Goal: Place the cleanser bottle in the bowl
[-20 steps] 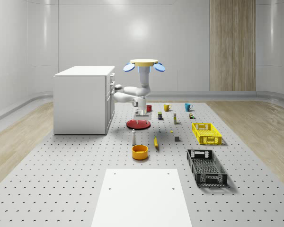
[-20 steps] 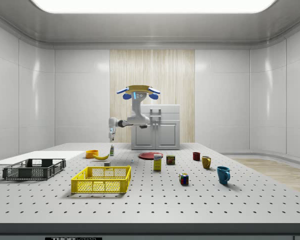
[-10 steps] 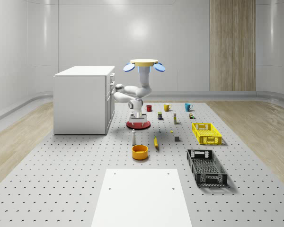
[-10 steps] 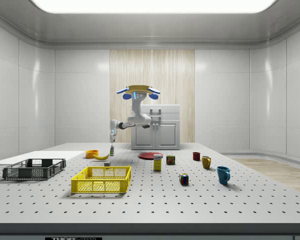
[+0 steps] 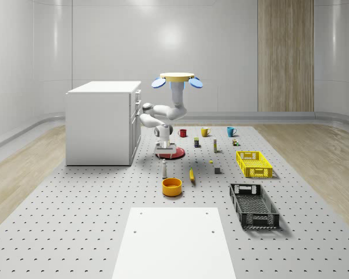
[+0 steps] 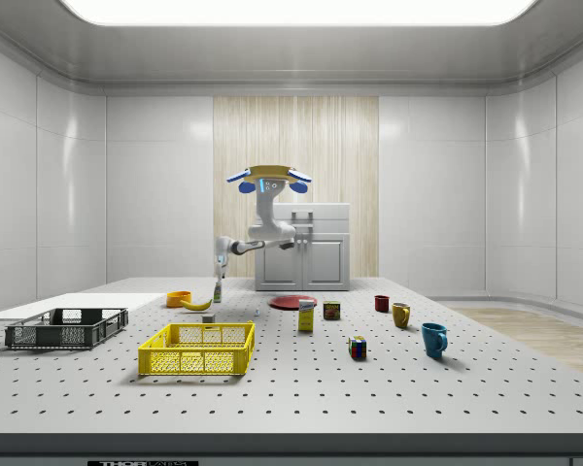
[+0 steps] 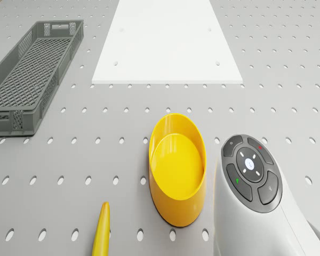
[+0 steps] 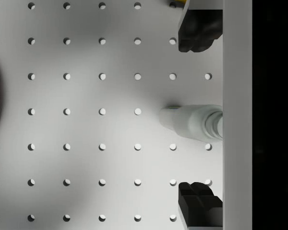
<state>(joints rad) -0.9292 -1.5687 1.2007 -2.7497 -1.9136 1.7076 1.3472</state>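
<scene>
Drone [image 5: 177, 77]: hovering above desk [image 5: 75, 232].
Tool [image 8: 198, 117]: fingers apart, over bottle [image 8: 192, 122].
Bottle: upright, ungrasped.
Bowl [image 7: 177, 167]: empty.
Left: grasp, lift, place.

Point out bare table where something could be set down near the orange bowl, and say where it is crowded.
Free: the perforated table on the whole-scene view's left of the orange bowl, out from the white cabinet, and the white sheet in front of the bowl. Crowded: behind the bowl, where the cleanser bottle, banana and red plate cluster under the gripper.
</scene>
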